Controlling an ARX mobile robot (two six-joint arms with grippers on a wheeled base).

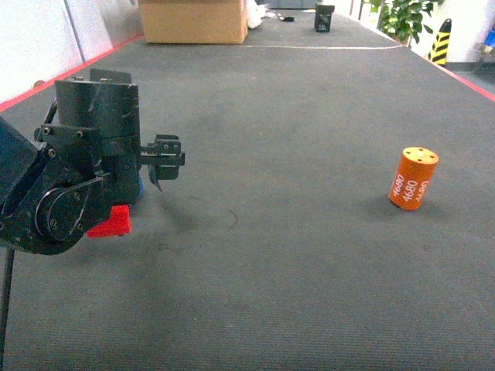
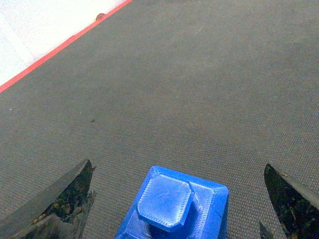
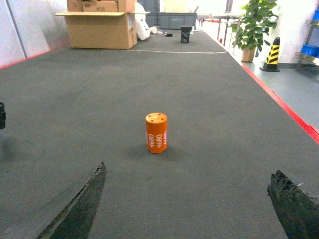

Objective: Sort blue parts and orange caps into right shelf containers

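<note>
Orange against dark grey carpet-like floor (image 1: 309, 255): in the head view the orange cap (image 1: 413, 178) stands slightly tilted on the right, with "4680" printed twice in white down its side and small holes in its flat top. On the left the left arm (image 1: 73, 174) fills the edge of the view; a small black part juts from it to the right, and this is part of the left pincer. A sliver of the blue part (image 1: 140, 191) shows just under the arm, and a red wedge-shaped block (image 1: 110, 222) lies on the floor touching the arm's outline. Far back sit a cardboard box (image 1: 193, 21), a potted plant (image 1: 402, 17) and a yellow-and-black striped post (image 1: 440, 40).

In the left wrist view the blue part (image 2: 174, 206) sits low in the middle, blocky with a raised octagonal face. The left pincer (image 2: 177, 199) is spread wide, its dark fingers (image 2: 65, 199) well apart on either side of the part, neither touching it.

In the right wrist view the orange cap (image 3: 156, 133) stands upright on the floor, "4680" readable twice on its side, well ahead of the right pincer (image 3: 187, 199). That pincer is spread wide and holds nothing; its fingers (image 3: 82, 199) frame the lower corners. The cardboard box (image 3: 101, 27), plant (image 3: 251, 25) and striped post (image 3: 272, 54) show at the back, with a red line (image 3: 284, 107) edging the floor.
</note>
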